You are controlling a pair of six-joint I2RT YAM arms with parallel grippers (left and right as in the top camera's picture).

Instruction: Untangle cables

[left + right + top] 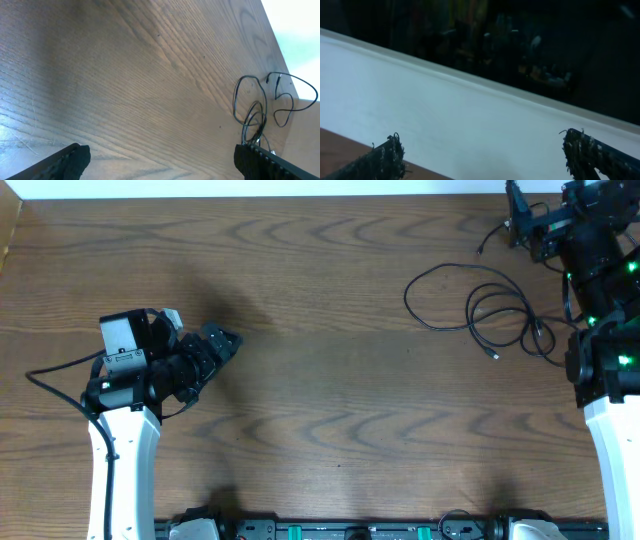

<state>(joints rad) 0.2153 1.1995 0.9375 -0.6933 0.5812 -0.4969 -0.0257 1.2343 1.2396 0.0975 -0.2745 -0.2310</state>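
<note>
The black cables (478, 308) lie in loose loops on the wooden table (320, 410), at its far right. The left gripper (228, 340), fingers spread and empty, sits well apart on the left. The right gripper (482, 152), also spread wide, hangs near the far right edge.

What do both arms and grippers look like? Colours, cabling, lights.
Both arms: white lower link, black joints above. Left arm carries a grey box near the wrist and a loose black cable at its side. Right arm shows green lights. Left gripper and right gripper have black jaws; the right's look rough and frayed.
</note>
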